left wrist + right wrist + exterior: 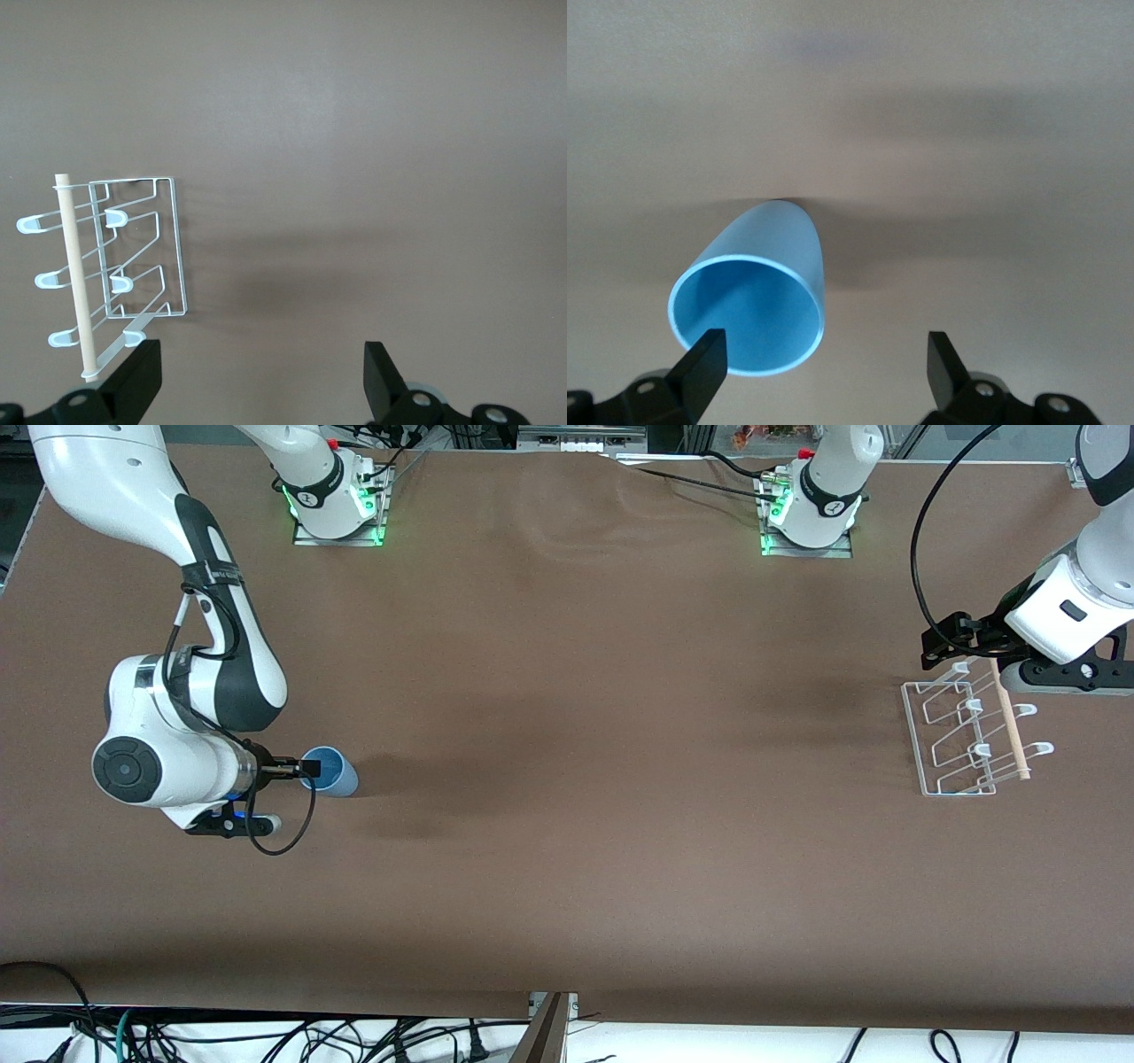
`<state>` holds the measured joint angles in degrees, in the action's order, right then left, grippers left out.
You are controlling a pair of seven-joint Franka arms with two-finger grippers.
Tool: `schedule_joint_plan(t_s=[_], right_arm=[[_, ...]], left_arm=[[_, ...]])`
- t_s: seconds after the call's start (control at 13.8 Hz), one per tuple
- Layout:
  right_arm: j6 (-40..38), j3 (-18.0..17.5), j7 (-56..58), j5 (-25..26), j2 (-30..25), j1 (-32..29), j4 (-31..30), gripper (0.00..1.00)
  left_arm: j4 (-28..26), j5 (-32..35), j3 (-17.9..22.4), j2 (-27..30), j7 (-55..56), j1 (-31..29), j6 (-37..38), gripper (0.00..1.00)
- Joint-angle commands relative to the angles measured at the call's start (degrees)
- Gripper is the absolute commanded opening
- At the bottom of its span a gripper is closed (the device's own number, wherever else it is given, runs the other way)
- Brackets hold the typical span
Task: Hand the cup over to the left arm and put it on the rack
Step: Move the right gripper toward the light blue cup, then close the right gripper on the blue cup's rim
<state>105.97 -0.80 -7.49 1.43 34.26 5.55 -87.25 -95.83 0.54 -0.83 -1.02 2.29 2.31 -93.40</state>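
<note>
The light-blue cup sits on the brown table toward the right arm's end, its open mouth turned to my right gripper. I cannot tell whether it stands or lies. In the right wrist view the cup is off to one side of the open right gripper. One fingertip overlaps the rim and nothing is gripped. The white wire rack with its wooden dowel lies toward the left arm's end. My left gripper hangs open high above the rack's farther end. In the left wrist view the rack lies beside the left gripper.
Both arm bases are bolted along the table's edge farthest from the front camera. A black cable loops from the left arm. Loose cables lie below the table's nearest edge. Bare brown table spreads between cup and rack.
</note>
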Motion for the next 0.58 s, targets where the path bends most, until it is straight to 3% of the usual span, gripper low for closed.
schedule_joint_plan(t_s=[0.0, 0.51], right_arm=[[3.44, -0.17, 0.54, -0.64, -0.07, -0.01, -2.82, 1.0], [7.66, -0.17, 0.54, -0.64, -0.07, -0.1, -5.91, 1.0]], left_arm=[[-0.06, 0.78, 0.22, 0.85, 0.0, 0.33, 0.76, 1.0], [-0.06, 0.78, 0.22, 0.76, 0.0, 0.33, 0.76, 1.0]])
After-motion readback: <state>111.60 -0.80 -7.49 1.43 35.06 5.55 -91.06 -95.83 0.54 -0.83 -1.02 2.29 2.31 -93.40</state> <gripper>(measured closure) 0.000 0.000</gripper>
